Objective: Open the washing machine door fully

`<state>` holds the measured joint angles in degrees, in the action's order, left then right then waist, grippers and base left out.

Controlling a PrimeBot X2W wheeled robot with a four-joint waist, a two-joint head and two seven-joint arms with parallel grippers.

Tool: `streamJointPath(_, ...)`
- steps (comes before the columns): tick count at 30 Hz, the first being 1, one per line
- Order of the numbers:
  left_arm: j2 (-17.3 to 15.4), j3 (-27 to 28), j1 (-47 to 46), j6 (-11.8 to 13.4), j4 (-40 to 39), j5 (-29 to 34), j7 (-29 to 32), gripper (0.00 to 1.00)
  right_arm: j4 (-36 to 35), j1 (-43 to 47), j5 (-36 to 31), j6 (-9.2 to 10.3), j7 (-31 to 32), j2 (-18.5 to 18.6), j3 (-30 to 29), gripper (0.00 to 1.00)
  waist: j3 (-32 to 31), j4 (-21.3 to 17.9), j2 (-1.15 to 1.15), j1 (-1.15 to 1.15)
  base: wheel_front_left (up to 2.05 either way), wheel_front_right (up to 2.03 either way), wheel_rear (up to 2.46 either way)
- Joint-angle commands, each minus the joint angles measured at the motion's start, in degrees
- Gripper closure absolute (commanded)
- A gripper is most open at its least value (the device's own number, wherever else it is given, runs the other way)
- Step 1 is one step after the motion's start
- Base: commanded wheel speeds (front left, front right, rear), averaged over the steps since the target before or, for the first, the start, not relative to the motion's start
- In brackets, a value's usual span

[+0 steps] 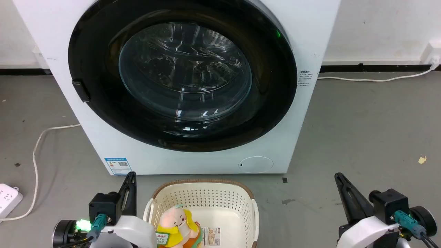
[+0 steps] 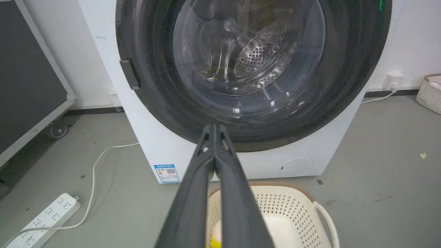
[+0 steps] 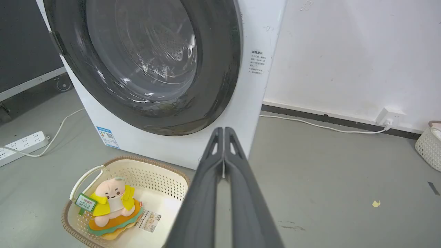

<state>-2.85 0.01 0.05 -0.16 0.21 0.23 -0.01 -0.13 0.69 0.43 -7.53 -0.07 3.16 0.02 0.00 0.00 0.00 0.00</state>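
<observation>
The washing machine door (image 1: pixel 182 75) — round, glossy black, with a bulging glass window — lies shut against the front of the white machine (image 1: pixel 303 31), spanning almost its whole width. A small dark tab (image 1: pixel 81 91) sits on its rim at the head view's left. The left gripper (image 1: pixel 131 175) and right gripper (image 1: pixel 339 175) hang low before the machine, well apart from the door, each with its two fingers pressed together and holding nothing. Between them, on the grey floor (image 1: pixel 361 137) just in front of the machine's lower edge, stands a cream perforated basket (image 1: pixel 162 193). It contains a plush toy (image 1: pixel 179 224) in a yellow jacket and a printed card (image 1: pixel 211 236). To the machine's left a white cable (image 1: pixel 36 151) curves over the floor to a power strip (image 1: pixel 8 199), and a dark panel on castors (image 2: pixel 27 86) stands beyond it. To the machine's right the floor runs to the wall (image 1: pixel 379 27), where a second cable (image 1: pixel 372 80) follows the skirting to a wall socket (image 3: pixel 387 119). A yellow scrap (image 1: pixel 422 159) lies on that stretch of floor — and a second pale basket (image 3: pixel 429 148) stands at the right wrist view's far edge.
</observation>
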Motion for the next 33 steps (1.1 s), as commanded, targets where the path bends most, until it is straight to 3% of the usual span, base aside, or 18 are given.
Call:
streamJointPath(1,0.0,0.0,0.0,0.2,-0.2,-0.2,0.0,1.00,0.1,-0.7,-0.4,0.04,0.1,-0.3,0.0,1.00,0.0,0.0,0.00,0.00,0.00,0.00,0.00)
streamJointPath(31,0.0,0.0,0.0,0.2,-0.2,-0.2,0.0,1.00,0.1,-0.7,-0.4,0.04,0.1,-0.3,0.0,1.00,0.0,0.0,0.00,0.00,0.00,0.00,0.00)
streamJointPath(32,0.0,0.0,0.0,0.0,0.0,0.0,0.0,0.00,0.0,0.0,0.0,0.00,0.0,0.0,0.0,0.00,0.0,0.0,0.00,0.00,0.00,0.00,0.00)
streamJointPath(33,0.0,0.0,0.0,0.0,0.0,0.0,0.0,0.00,0.0,0.0,0.0,0.00,0.0,0.0,0.0,0.00,0.0,0.0,0.00,0.00,0.00,0.00,0.00)
